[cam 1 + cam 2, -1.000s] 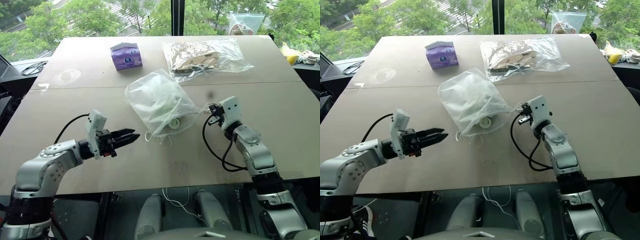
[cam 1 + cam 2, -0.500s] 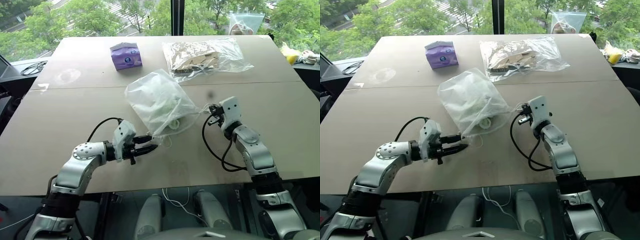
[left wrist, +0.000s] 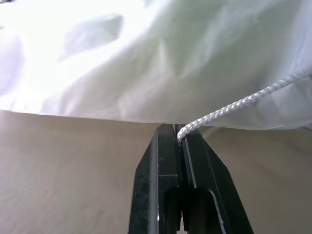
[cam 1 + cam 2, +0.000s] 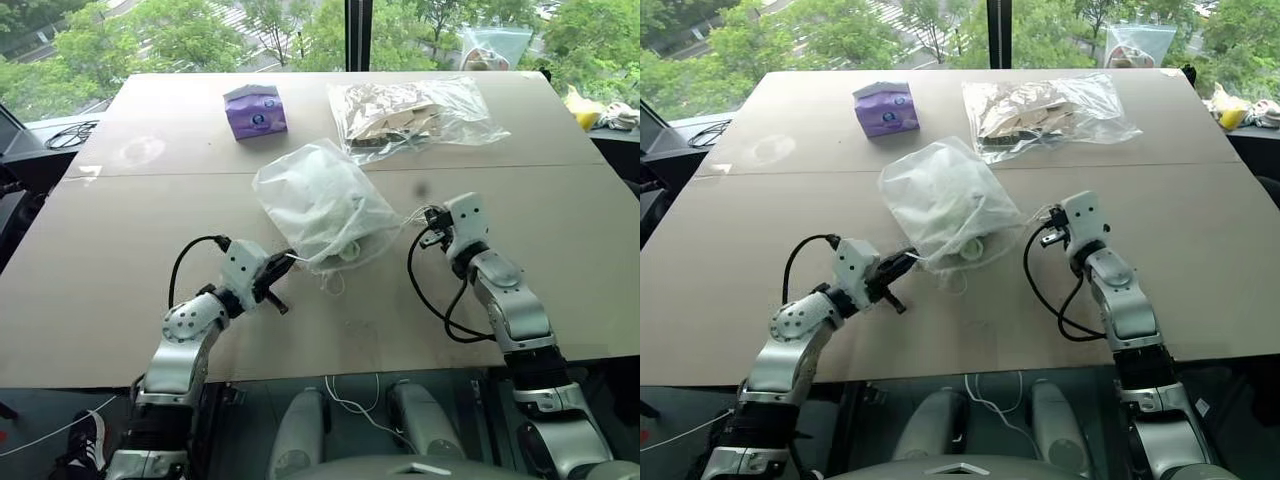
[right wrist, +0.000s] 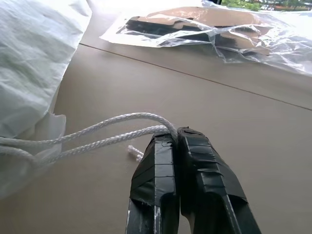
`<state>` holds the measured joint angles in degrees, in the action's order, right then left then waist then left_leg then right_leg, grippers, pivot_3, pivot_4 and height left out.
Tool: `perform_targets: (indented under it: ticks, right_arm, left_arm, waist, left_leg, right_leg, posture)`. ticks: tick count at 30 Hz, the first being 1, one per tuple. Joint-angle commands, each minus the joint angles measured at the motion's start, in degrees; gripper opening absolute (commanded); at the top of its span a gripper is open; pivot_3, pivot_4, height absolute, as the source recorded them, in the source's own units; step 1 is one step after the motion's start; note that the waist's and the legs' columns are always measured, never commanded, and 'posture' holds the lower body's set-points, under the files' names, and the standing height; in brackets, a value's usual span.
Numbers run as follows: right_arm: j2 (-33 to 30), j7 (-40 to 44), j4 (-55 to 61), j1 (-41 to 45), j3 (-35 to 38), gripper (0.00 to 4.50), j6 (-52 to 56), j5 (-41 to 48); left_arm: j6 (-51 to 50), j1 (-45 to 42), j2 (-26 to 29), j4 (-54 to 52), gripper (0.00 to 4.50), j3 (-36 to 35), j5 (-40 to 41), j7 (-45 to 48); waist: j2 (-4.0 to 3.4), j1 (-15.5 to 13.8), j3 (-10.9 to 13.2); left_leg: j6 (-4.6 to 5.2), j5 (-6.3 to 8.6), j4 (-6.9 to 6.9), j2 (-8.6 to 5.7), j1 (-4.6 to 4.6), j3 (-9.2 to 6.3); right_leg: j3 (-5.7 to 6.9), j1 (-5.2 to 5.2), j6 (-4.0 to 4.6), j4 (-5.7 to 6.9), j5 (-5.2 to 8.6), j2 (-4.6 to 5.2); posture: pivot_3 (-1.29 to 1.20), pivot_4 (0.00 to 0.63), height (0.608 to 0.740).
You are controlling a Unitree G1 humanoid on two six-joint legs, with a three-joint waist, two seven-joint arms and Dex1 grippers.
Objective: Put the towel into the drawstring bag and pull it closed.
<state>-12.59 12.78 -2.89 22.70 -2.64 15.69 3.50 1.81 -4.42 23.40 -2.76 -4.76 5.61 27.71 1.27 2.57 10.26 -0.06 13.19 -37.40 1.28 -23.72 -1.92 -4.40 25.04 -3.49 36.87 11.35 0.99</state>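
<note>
The white drawstring bag [image 4: 318, 203] lies bulging in the middle of the table, its mouth toward me. The towel [image 4: 340, 222] shows as a pale green tint through the thin fabric. My left gripper [image 4: 283, 263] sits at the left side of the bag's mouth, shut on a white cord [image 3: 234, 105] that runs out from between its fingers [image 3: 195, 161]. On the other side of the mouth, my right gripper [image 4: 429, 216] is shut on the looped cords [image 5: 97, 134], which lead back to the bag [image 5: 34, 63].
A purple tissue pack [image 4: 255, 110] stands at the back left. A clear plastic bag with brown contents [image 4: 415, 112] lies at the back right. Black cables loop from both wrists over the table [image 4: 120, 230]. More bags sit past the far right corner [image 4: 590, 105].
My left arm swung in from the left to the bag's mouth, rolled its wrist, and its open fingers shut on the cord. The right arm stayed put.
</note>
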Motion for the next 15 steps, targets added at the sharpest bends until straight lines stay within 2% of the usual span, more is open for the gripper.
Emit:
perform_targets:
  ticks: [1, 3, 5, 15]
  right_arm:
    - [0.2, -4.4, 0.6, 3.2, 3.5, 0.0, -3.1, -1.3]
    - [0.3, -6.9, -0.2, 4.6, 4.8, 0.0, -4.6, -2.2]
    - [0.2, -9.0, -1.0, 5.8, 6.1, 0.0, -5.8, -2.9]
    - [-1.0, -18.0, -4.7, 9.1, 11.2, 0.0, -9.5, -5.1]
  left_arm:
    - [0.2, -2.9, -0.3, -2.7, 0.05, -5.7, -10.1, -15.8]
    - [-3.3, -6.2, -0.5, -2.8, 0.05, -8.3, -12.8, -22.3]
    - [-4.9, -9.2, 0.1, -2.5, 0.05, -9.4, -14.2, -24.9]
    - [-9.7, -17.9, 4.0, 2.6, 0.05, -12.5, -13.5, -28.2]
  waist:
    - [0.0, -0.2, 0.0]
    - [0.02, -0.2, 0.0]
    - [0.03, -0.3, 0.0]
    - [0.02, -0.1, 0.0]
  left_leg:
    - [0.0, 0.0, 0.0, 0.0, 0.01, -0.01]
    - [-0.01, -0.01, -0.01, 0.0, 0.02, -0.04]
    - [-0.01, -0.01, -0.01, 0.0, 0.02, -0.05]
    - [-0.03, -0.01, 0.08, -0.04, -0.02, -0.05]
  right_leg:
    - [0.0, 0.0, 0.0, 0.03, -0.01, 0.0]
    - [0.01, 0.0, 0.01, 0.06, -0.03, -0.02]
    - [0.03, -0.01, 0.01, 0.08, -0.03, -0.02]
    - [0.04, -0.01, 0.03, 0.01, -0.05, 0.03]
  posture:
    - [0.0, 0.15, 0.74]
    - [0.0, 0.15, 0.74]
    - [0.0, 0.15, 0.74]
    - [0.0, 0.15, 0.74]
